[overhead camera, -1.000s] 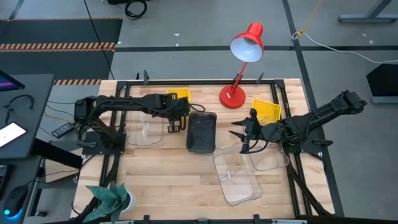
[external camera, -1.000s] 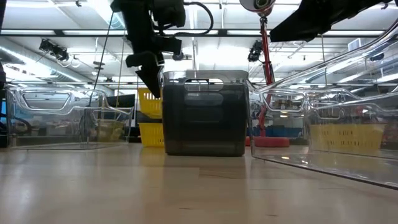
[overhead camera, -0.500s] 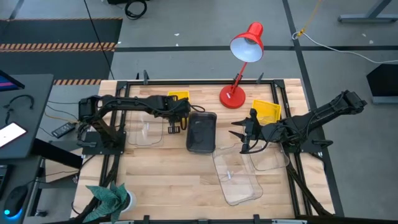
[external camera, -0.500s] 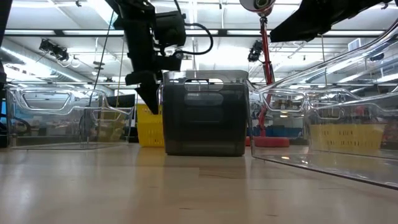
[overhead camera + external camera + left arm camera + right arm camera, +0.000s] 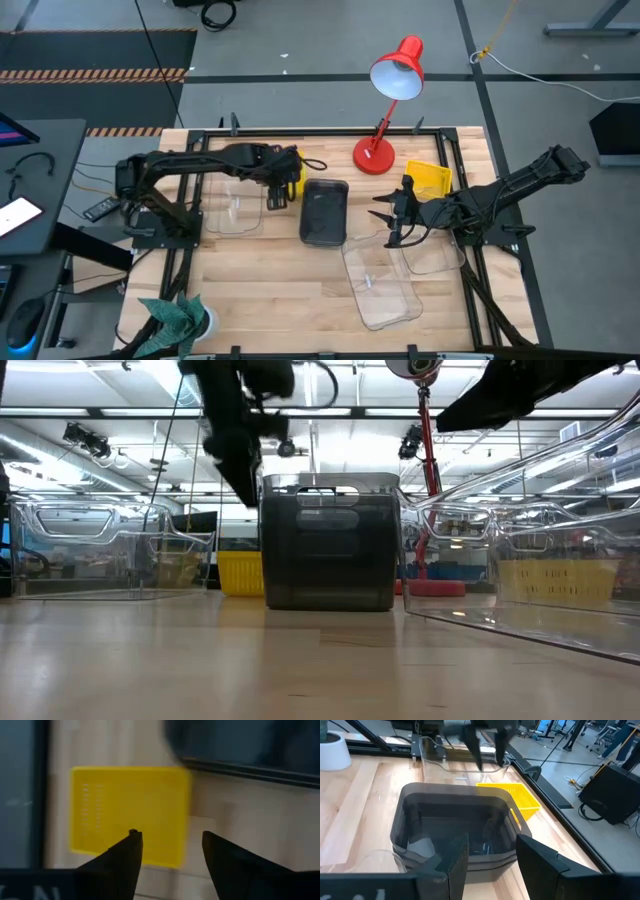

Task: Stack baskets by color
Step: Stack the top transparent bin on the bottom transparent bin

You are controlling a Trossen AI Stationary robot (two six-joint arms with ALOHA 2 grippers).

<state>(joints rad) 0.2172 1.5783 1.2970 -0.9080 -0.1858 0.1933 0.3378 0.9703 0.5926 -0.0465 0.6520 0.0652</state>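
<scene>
Left tool (image 5: pixel 281 187) hangs released above the small yellow plastic baskets (image 5: pixel 289 168) at eleven o'clock; next, fetch their yellow mate (image 5: pixel 430 180).

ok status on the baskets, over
Left tool open, above yellow baskets resting on table beside grey basket stack. Right tool open, empty, facing grey stack. Third yellow basket unstacked, red lamp between them.

yel baskets (image 5: pixel 290 170) x3 | grey stack (image 5: pixel 324 212) x1 | clear (image 5: pixel 383 283) x3 | lamp (image 5: pixel 390 100) x1
</scene>
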